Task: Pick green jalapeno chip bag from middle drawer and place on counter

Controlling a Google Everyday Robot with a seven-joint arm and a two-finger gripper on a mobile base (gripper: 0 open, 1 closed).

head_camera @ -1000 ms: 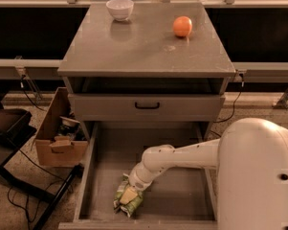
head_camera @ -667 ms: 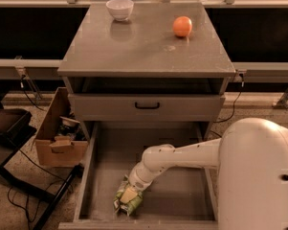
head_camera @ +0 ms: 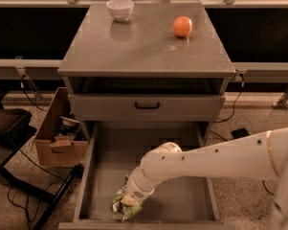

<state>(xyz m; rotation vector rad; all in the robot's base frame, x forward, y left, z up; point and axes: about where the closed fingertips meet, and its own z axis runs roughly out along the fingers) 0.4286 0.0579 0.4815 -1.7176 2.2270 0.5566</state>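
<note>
Jaws: clenched or released, cannot tell | gripper down on green jalapeno chip bag, front-left floor of middle drawer | change: arm rose and shifted over last second | bag not yet lifted toward counter

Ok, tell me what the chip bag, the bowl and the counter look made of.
The green jalapeno chip bag: probably thin plastic film; crinkled, slightly shiny. The bowl: likely glazed ceramic; white, smooth. The counter: maybe laminate or metal; grey, faint sheen. The gripper sits at the bag in the middle drawer.
</note>
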